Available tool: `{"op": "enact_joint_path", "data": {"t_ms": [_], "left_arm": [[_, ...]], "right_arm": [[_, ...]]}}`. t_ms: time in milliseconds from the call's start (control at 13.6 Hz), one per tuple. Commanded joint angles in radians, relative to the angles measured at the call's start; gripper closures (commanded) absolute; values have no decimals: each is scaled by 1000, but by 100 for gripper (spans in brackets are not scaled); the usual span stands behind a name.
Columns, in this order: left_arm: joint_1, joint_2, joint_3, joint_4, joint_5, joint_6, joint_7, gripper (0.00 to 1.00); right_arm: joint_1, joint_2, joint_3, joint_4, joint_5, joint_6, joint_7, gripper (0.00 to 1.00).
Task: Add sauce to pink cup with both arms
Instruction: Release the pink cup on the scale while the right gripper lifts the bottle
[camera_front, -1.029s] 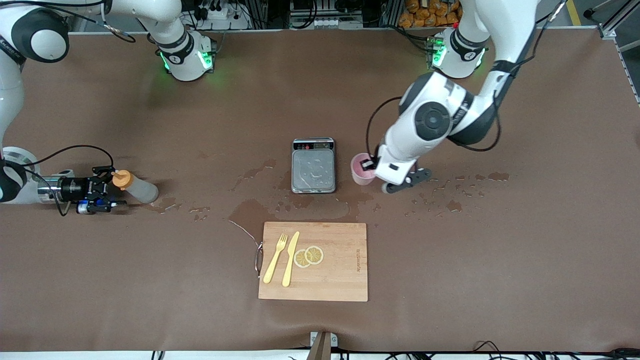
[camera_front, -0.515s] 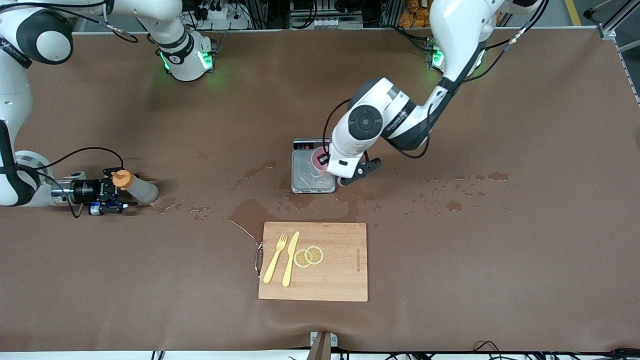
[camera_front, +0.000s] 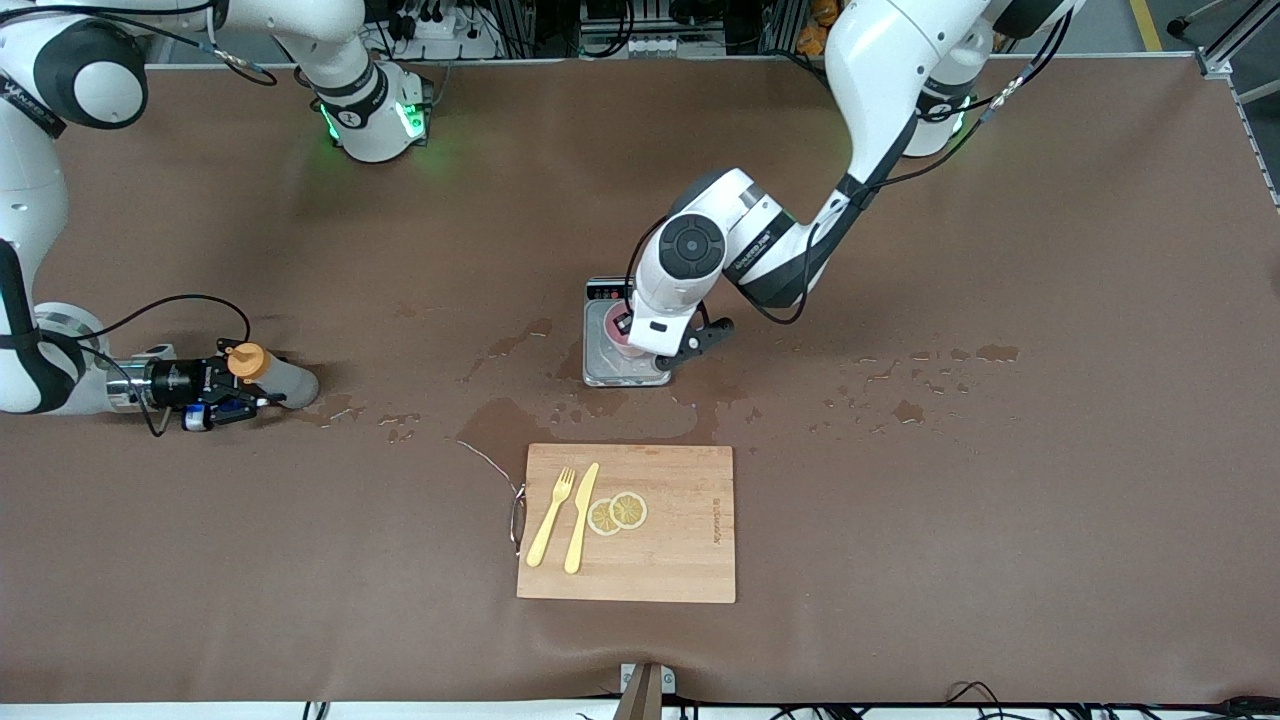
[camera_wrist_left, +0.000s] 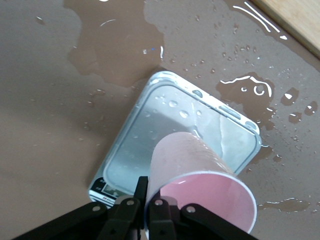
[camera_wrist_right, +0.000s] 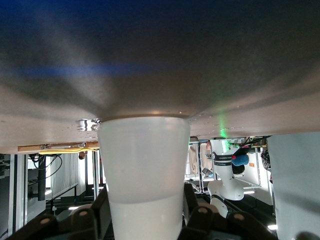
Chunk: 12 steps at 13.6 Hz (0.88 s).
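The front view looks down across the whole table. The left wrist view looks close down past the left gripper (camera_wrist_left: 148, 216) at the silver scale (camera_wrist_left: 150, 130), also visible from the front (camera_front: 600, 362). The right wrist view looks level along the table, close past the right gripper (camera_wrist_right: 142, 220).

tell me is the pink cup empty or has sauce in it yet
Empty. The left wrist view looks into the pink cup, held by the left gripper over the scale; its inside is bare pink.

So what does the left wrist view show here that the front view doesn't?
Only the left wrist view shows the left tool pinching the rim of the pink cup, the cup's empty inside, and droplets on the silver scale under it. Only the front view shows the right tool at the sauce lying on the table, plus the whole cutting board. Both show cup, scale and wet patches.
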Motion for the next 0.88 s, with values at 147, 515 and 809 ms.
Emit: {"op": "enact_joint_path", "data": {"t_ms": [147,515,809], "left_arm": [[-40,26,14,28,53,20,-76,100],[-46,27,15,30,53,23,-86,18],[-51,29,15,33,74,23,-79,0]], "right_arm": [[18,-30,-7,-20,26,12,7,43],[57,-71,-11,-21,24,63,101,43],[95,-104,-12,-10,12,112,197,43]]}}
